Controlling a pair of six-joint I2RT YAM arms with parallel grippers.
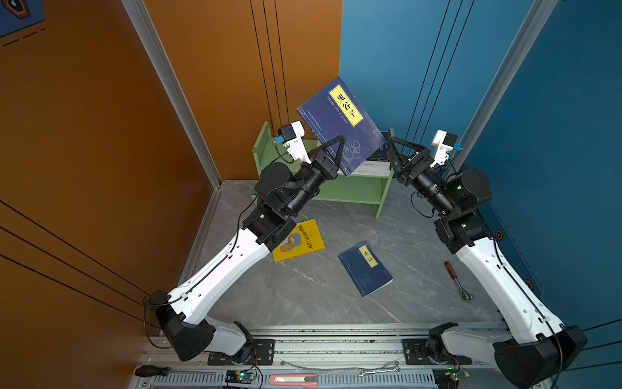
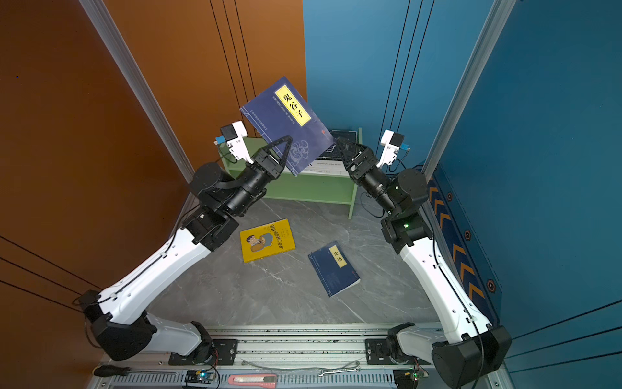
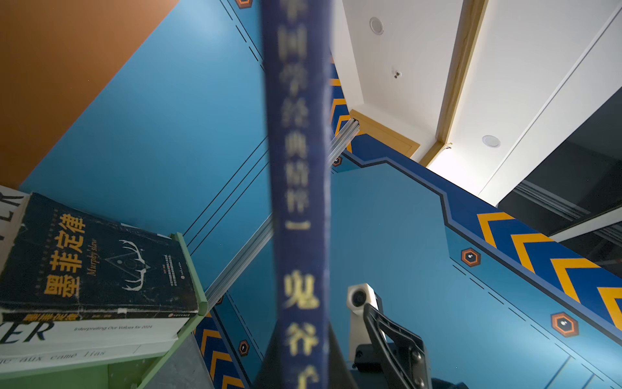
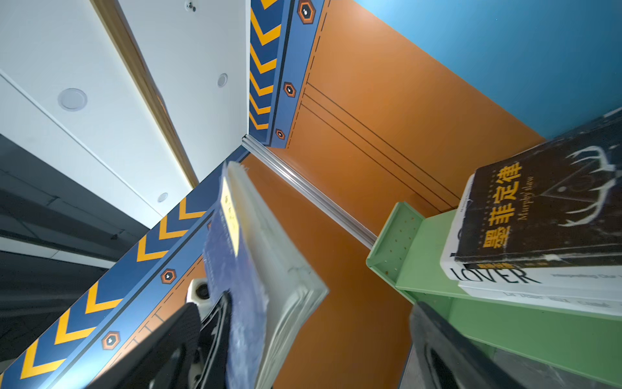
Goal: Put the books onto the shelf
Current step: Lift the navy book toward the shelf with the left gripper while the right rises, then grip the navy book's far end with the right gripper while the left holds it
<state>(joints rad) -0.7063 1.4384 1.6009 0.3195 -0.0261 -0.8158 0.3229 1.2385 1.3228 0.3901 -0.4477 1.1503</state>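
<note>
Aloft, left gripper [image 1: 340,145] clamped on navy book [image 1: 338,116]; right gripper [image 1: 392,150] wide apart nearby.

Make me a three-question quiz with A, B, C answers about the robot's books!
1. How many books lie on the table? A: two. B: four. C: none.
2. Where is the black book? A: on the table. B: atop the white LOVER book on the shelf. C: against the wall.
3. What is the left gripper doing? A: open, empty. B: pushing the shelf. C: shut on the lifted navy book.
Answers: 1 A, just the yellow book and flat navy book; 2 B, wrist views show it topping the stack; 3 C, it pinches that book's edge.
</note>
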